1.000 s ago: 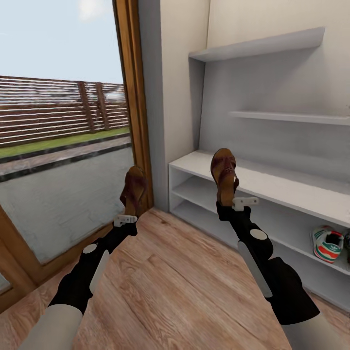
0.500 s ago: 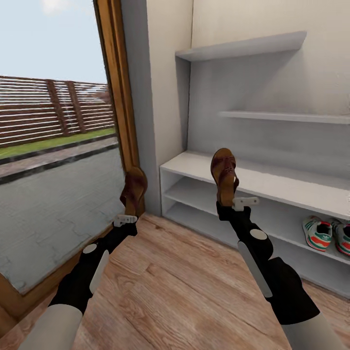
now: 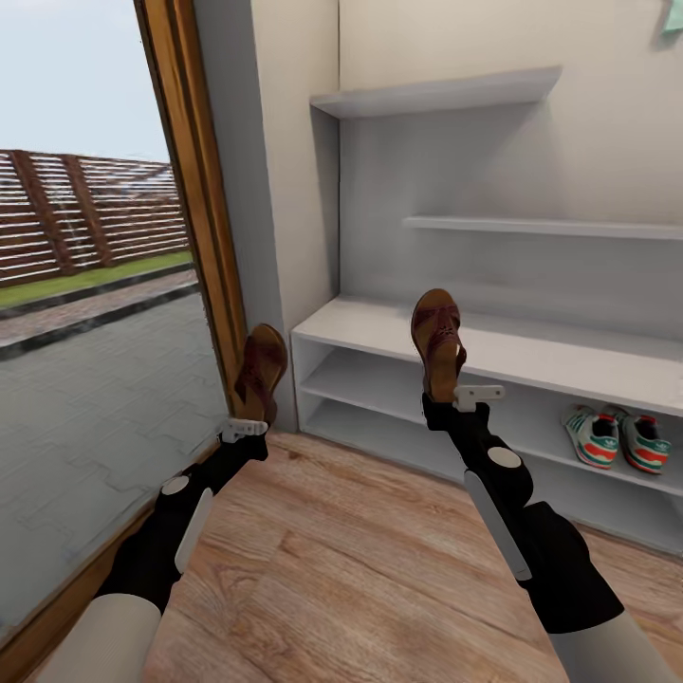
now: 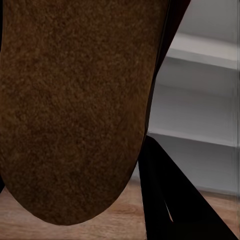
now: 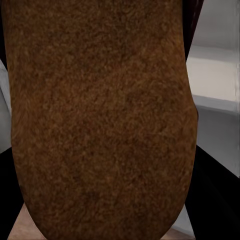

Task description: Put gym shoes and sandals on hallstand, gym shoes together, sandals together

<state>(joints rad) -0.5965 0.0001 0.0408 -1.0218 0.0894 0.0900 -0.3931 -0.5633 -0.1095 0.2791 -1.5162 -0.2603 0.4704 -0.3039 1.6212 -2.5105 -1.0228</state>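
Observation:
My left gripper (image 3: 249, 417) is shut on a dark brown sandal (image 3: 260, 368) that stands upright above it, in front of the window frame. My right gripper (image 3: 446, 396) is shut on the other sandal (image 3: 437, 340), also held upright, in front of the hallstand's bench top (image 3: 531, 353). Each wrist view is close on a sandal: its brown sole (image 4: 75, 110) and the other brown sole (image 5: 100, 120). The two gym shoes (image 3: 613, 436) sit side by side on the hallstand's middle shelf at the right. Wood-plank corridor floor (image 3: 351, 550) lies under both arms.
A tall glass door with a wooden frame (image 3: 194, 209) stands at the left, a paved yard and fence beyond it. A grey wall corner (image 3: 256, 218) lies between door and hallstand. Stepped wall shelves (image 3: 446, 93) hang above the bench.
The whole view has swung left to right, so the hallstand and window have slid leftward and both gym shoes now show. The arms and held sandals keep the same pose.

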